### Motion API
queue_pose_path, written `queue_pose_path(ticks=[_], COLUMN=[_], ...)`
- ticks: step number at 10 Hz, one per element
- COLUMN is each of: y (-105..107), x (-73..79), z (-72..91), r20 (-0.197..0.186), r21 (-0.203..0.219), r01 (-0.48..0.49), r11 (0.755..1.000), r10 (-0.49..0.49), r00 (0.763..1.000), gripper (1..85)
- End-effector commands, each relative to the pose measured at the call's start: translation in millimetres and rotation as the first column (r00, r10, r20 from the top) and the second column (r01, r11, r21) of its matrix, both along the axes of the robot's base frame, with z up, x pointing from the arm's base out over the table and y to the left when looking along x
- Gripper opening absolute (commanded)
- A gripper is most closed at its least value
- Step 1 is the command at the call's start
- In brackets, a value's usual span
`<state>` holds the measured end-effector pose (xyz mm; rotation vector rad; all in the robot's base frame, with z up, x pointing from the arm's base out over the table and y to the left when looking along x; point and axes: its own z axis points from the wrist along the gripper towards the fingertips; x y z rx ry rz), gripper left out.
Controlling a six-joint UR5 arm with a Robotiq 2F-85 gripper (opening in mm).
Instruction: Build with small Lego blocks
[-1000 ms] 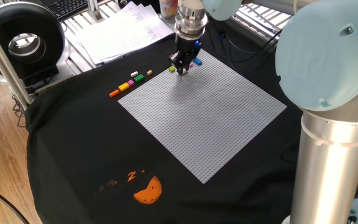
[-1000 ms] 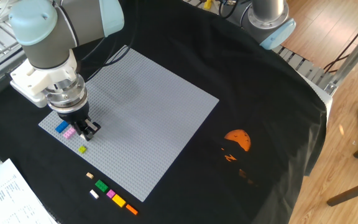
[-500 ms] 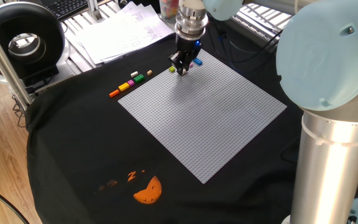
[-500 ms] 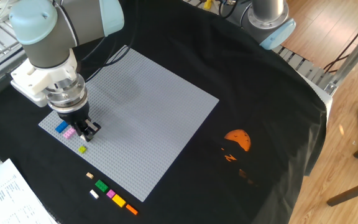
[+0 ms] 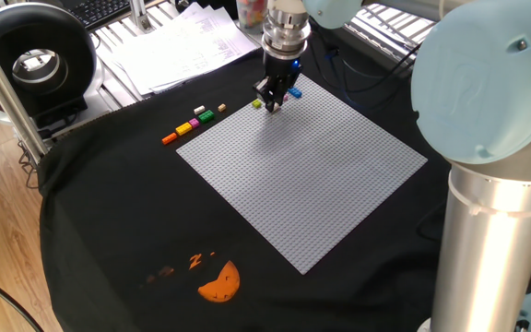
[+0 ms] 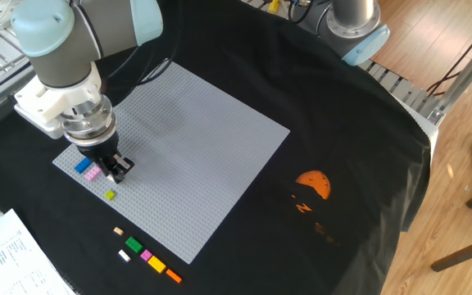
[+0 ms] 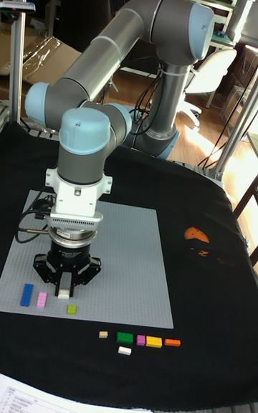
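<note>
the jaws of the gripper (image 7: 67, 289) are closed on a white brick (image 7: 64, 288), pressed onto the near left part of the grey baseplate (image 7: 122, 262). on the baseplate, left of the jaws in the tall fixed view, lie a pink brick (image 7: 41, 300) and a blue brick (image 7: 27, 295); a yellow-green brick (image 7: 71, 309) lies just nearer. on the black cloth (image 7: 208, 341) covering the table, near the baseplate's edge, stand tan (image 7: 103, 334), green (image 7: 125, 338), white (image 7: 124, 350), pink (image 7: 140, 340), yellow (image 7: 154, 342) and orange (image 7: 172, 343) bricks in a row.

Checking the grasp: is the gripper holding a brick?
Yes. In the tall view the gripper is shut on a white brick on the baseplate.
</note>
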<state>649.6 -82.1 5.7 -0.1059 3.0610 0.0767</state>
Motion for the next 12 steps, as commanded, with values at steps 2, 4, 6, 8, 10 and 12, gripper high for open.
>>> queue_pose_path(ticks=[2,4,6,8,10,12], y=[1,1,0,0,2,-2], x=[1.7,-2.1,-2.7,2.3,1.9,-7.7], z=[-1.4,5.1,5.0,-4.7,-3.7,11.1], r20=[0.006,-0.005,-0.011,0.007,0.009,-0.017], r21=[0.011,0.014,0.016,0.016,0.019,0.022], r01=[0.002,0.002,0.002,0.004,0.004,-0.002], r11=[1.0,1.0,1.0,1.0,1.0,1.0], r10=[-0.003,-0.002,-0.002,-0.004,-0.004,0.002], r00=[1.0,1.0,1.0,1.0,1.0,1.0], gripper=[10.7,10.7,10.3,10.0,10.0,10.0])
